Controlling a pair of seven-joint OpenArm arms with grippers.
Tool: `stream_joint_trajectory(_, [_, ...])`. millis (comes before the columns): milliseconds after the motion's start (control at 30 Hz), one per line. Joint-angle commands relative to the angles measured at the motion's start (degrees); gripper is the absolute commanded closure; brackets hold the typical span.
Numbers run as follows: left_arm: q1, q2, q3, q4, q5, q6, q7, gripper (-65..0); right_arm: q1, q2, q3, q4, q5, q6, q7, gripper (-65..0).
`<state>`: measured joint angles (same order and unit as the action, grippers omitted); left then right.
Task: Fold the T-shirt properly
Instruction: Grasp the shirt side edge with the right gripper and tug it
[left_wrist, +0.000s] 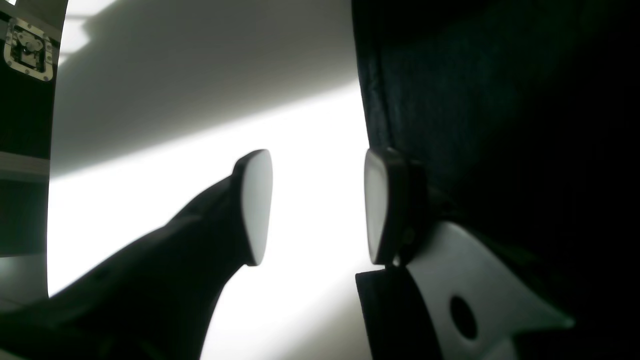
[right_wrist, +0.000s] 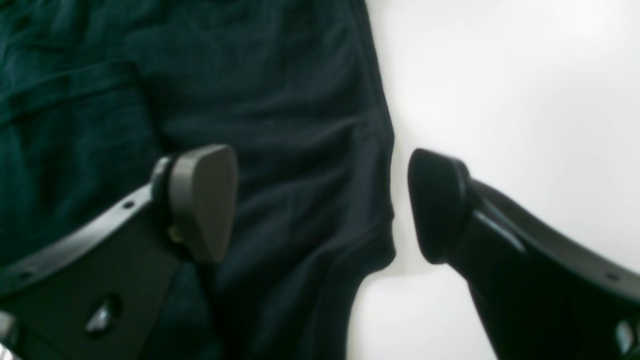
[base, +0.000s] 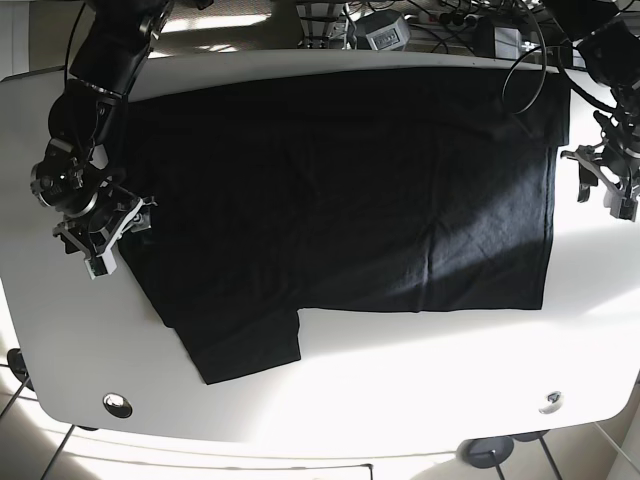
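One T-shirt (base: 340, 190), black, is lying spread flat on the white worktop (base: 420, 370), filling most of the middle; one sleeve is sticking out toward 7 o'clock in the base view, and the hem is running along the 3 o'clock side. Two arms are showing, one at each side. The right end effector (base: 100, 232) is sitting at 9 o'clock over the shirt's edge; in the right wrist view its two fingers are standing well apart, one pad (right_wrist: 202, 200) hanging over the dark cloth, the other over bare worktop just past the cloth's edge, nothing between them. The left end effector (base: 612, 185) is sitting at 3 o'clock, just beside the hem; in the left wrist view its two pads are standing apart, gripping nothing, with bright worktop showing in the gap and the shirt's edge rising just behind the 3 o'clock pad (left_wrist: 376, 205). One latched black case (left_wrist: 25, 80) is showing at 10 o'clock in that view. Cables (base: 420, 25) are lying bunched beyond the worktop's 12 o'clock edge.
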<state>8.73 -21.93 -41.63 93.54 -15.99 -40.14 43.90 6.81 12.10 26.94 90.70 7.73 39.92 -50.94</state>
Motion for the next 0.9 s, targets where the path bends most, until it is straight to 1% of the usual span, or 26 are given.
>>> stream_joint_trajectory(33, [-0.2, -1.2, -0.5, 0.8, -0.3, 0.1, -1.0, -27.2, -0.3, -1.9, -0.2, 4.5, 0.8, 0.08, -0.4, -50.9])
stream_joint_trajectory(67, [-0.2, -1.1, -0.5, 0.8, -0.3, 0.1, -1.0, -27.2, -0.4, -3.2, -0.8, 5.0, 0.8, 0.08, -0.9, -50.9])
stream_joint_trajectory(100, [-0.2, -1.0, -0.5, 0.8, -0.3, 0.1, -1.0, -27.2, -0.6, -3.9, -2.0, 5.0, 0.7, 0.08, -1.3, -50.9])
stream_joint_trajectory(200, [-0.2, 0.4, -0.6, 0.8, -0.3, 0.1, -1.0, -27.1, -1.1, -4.5, -6.4, 4.9, 0.8, 0.08, -1.3, -50.9])
stream_joint_trajectory(267, [0.0, 0.5, -0.6, 0.8, -0.3, 0.1, -1.0, -26.9, -1.1, -5.8, -8.6, 4.8, 0.6, 0.08, -1.3, -50.9])
stream_joint_trajectory(400, [0.1, 0.6, -0.6, 0.8, -0.3, 0.1, -1.0, -26.9, -0.5, -6.9, -9.0, 0.2, 0.7, 0.08, -1.0, -50.9])
stream_joint_trajectory(567, [0.2, 0.7, -0.8, 0.8, -0.3, 0.1, -1.0, -26.9, 1.1, -6.9, -9.0, -7.3, 0.7, 0.08, 3.0, -50.9])
stream_joint_trajectory(700, [0.2, 0.7, -0.9, 0.8, -0.3, 0.1, -1.0, -26.9, 1.8, -6.7, -9.0, -9.5, 0.7, 0.08, 3.5, -50.6])
stream_joint_trajectory(767, [0.2, 0.7, -0.9, 0.8, -0.3, 0.1, -1.0, -26.9, 1.8, -6.7, -9.0, -9.7, 0.7, 0.08, 3.5, -42.8])
stream_joint_trajectory(800, [0.2, 0.7, -0.9, 0.8, -0.3, 0.1, -1.0, -26.9, 1.7, -6.7, -9.0, -9.7, 0.7, 0.08, 3.5, -35.2])
stream_joint_trajectory(900, [0.2, 0.7, -0.7, 0.8, -0.3, 0.1, -1.0, -26.9, 1.7, -6.7, -9.0, -9.7, 0.7, 0.08, 3.5, -20.9])
